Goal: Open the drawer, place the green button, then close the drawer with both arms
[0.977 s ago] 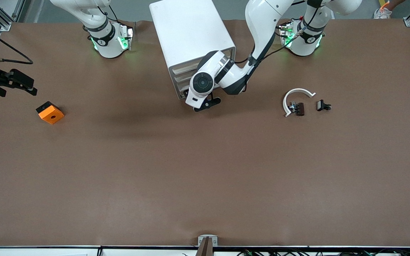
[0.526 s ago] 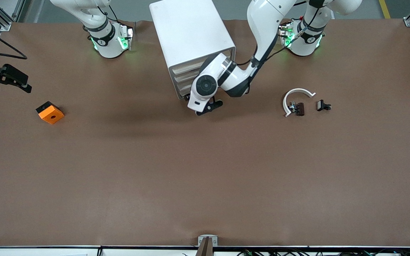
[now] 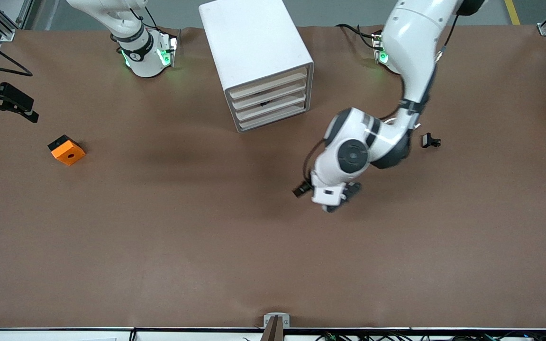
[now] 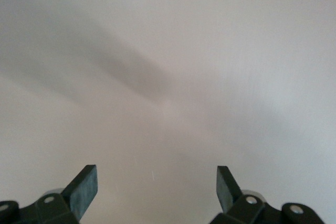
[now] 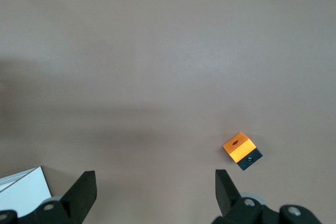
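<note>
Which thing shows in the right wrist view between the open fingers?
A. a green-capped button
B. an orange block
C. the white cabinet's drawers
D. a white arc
B: the orange block lies on the bare table ahead of the right gripper, whose fingers stand apart with nothing between them.

Brown table (image 3: 159, 246): white cabinet (image 3: 251, 45), orange block (image 3: 67, 150), sm. black part (image 3: 430, 140).
</note>
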Motion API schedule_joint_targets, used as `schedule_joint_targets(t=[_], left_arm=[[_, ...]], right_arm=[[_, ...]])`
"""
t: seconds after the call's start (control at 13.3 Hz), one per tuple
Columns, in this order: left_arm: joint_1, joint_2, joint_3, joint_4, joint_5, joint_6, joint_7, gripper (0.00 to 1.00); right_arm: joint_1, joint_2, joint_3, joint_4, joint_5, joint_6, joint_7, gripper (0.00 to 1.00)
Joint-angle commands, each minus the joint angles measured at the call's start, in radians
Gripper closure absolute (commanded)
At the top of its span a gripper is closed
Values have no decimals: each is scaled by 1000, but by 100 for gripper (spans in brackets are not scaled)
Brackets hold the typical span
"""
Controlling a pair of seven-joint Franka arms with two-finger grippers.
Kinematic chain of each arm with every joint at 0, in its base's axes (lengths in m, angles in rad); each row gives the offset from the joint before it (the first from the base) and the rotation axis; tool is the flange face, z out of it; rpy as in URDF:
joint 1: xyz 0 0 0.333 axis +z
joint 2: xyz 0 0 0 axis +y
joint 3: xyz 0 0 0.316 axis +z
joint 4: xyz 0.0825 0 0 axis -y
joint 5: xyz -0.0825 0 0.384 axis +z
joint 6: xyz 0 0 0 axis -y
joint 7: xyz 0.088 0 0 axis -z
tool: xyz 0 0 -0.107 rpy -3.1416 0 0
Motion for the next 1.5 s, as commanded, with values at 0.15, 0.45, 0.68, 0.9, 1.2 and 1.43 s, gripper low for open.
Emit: schedule_joint_targets(t=[0.15, 0.45, 0.68, 0.9, 1.2, 1.43], left_arm=[[157, -128, -5, -10, 108, -79, 16, 0], [288, -222, -5, -10, 158, -119, 169, 0], [374, -300, -5, -7, 160, -188, 314, 0], [429, -404, -5, -7, 160, -324, 498, 0], [469, -529, -6, -44, 160, -423, 653, 0], [487, -599, -3, -114, 158, -434, 850, 0]], right_arm=[[8, 3, 5, 18, -14, -13, -8, 0], [11, 3, 5, 18, -16, -11, -8, 0], [11, 3, 5, 18, -16, -11, -8, 0], [11, 3, 5, 23, -16, -11, -8, 0], [11, 5, 5, 23, -16, -8, -8, 0], [11, 5, 5, 23, -16, -8, -8, 0]])
